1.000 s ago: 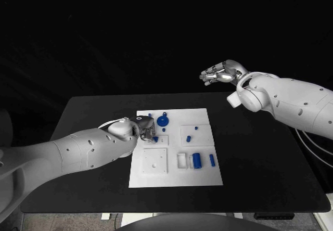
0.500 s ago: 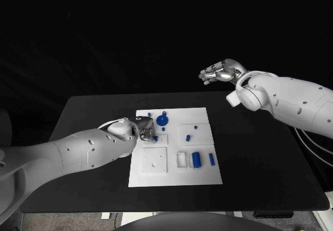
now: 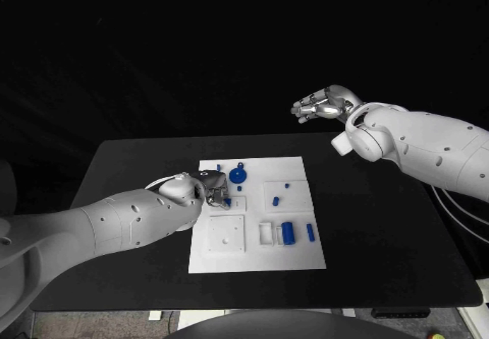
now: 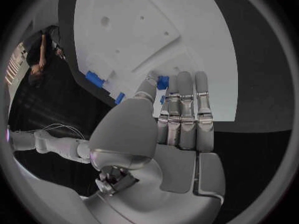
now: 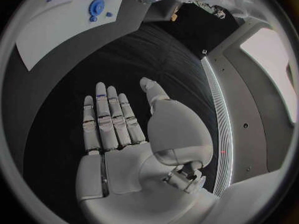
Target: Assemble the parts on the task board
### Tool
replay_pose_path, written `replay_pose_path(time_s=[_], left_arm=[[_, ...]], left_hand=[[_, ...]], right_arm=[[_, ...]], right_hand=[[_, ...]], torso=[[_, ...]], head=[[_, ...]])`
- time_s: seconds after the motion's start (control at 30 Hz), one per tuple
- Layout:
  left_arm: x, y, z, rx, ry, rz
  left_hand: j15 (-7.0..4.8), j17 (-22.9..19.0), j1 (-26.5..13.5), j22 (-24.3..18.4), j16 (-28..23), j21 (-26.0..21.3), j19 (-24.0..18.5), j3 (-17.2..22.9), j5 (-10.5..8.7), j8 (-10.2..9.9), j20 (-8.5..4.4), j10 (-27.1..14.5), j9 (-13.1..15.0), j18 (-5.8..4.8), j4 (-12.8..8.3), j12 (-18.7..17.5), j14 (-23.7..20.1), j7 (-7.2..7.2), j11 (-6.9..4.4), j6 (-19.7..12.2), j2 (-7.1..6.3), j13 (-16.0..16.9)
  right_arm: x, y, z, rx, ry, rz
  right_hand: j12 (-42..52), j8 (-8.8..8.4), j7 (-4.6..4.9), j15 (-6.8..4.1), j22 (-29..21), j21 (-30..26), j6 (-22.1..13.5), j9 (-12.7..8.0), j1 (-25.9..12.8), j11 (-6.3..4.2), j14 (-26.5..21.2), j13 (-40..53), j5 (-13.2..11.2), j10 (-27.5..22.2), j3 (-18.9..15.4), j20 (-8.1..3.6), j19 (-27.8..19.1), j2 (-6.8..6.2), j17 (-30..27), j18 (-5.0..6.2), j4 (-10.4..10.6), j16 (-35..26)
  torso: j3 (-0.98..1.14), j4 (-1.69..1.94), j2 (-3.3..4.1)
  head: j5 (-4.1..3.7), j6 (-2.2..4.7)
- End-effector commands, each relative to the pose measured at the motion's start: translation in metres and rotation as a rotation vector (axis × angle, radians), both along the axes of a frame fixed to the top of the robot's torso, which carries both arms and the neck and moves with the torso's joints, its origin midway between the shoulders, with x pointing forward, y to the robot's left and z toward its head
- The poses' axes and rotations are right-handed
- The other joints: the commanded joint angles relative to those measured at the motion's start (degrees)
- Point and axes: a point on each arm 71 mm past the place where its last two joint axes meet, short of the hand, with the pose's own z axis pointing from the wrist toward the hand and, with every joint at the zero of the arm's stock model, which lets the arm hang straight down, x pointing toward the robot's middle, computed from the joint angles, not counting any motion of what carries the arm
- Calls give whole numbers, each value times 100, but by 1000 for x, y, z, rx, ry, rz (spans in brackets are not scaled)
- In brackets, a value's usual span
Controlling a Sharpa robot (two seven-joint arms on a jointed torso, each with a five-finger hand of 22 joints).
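Observation:
The white task board [image 3: 255,256] lies in the middle of the black table. My left hand [image 3: 213,191] is low over the board's left side, and its thumb and a fingertip pinch a small blue part [image 4: 163,82] at a square recess there [image 3: 228,204]. The other fingers [image 4: 187,104] lie straight over the board [image 4: 187,35]. My right hand [image 3: 324,104] is raised beyond the table's far right side, fingers apart [image 5: 109,119], holding nothing. A round blue part [image 3: 237,176] sits near the board's far edge.
A blue cylinder and a thinner blue piece [image 3: 311,234] lie on the board's right near side. Two small blue pegs [image 3: 276,203] [image 3: 287,187] stand in a square plate. Bare black table [image 3: 387,240] surrounds the board.
My left hand has shifted very slightly at the same spot on the board. The right hand has stayed raised.

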Motion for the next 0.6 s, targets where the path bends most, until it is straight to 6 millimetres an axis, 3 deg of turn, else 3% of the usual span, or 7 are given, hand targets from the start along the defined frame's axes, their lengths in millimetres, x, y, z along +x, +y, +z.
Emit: replay_pose_path(time_s=[0.03, 0.3, 0.6], left_arm=[[-2, -5, -1, -11, -11, -16], [-3, -7, -2, -18, -18, -26], [-3, -8, -4, -21, -20, -29]], left_hand=[[-20, -10, 6, -13, 17, 3, 40, 60, -39, -21, 15, 30, -1, -63, 13, -16, -2, -13, 11, -23, -80, -8], [-46, 0, 155, 18, 38, 17, 43, 167, 60, -23, -9, 40, -2, -68, -77, -40, 2, -46, -19, 142, 78, -27], [-70, 34, 253, 222, 73, 44, 19, 252, 162, -21, -38, 52, -2, -66, -223, -68, 9, -83, -42, 302, 380, -44]], right_arm=[[-1, 2, 0, -4, 3, 20], [-1, 2, 0, -5, 3, 21], [-1, 3, 0, -5, 4, 23]], right_hand=[[-25, 1, 11, -13, -4, -27, 43, 9, -8, -12, 15, -8, 18, -23, -9, 0, 53, 11, -2, 50, 0, -33], [-25, 1, 11, -13, -4, -27, 43, 9, -8, -12, 15, -8, 18, -23, -9, 0, 53, 11, -2, 50, 0, -33], [-25, 1, 11, -13, -4, -27, 43, 9, -8, -12, 15, -8, 18, -23, -9, 0, 53, 11, -2, 50, 0, -33]], torso=[[-2, 2, -5], [-2, 3, -4], [-5, -2, -3]], head=[[-9, -8], [-10, -5], [-10, -4]])
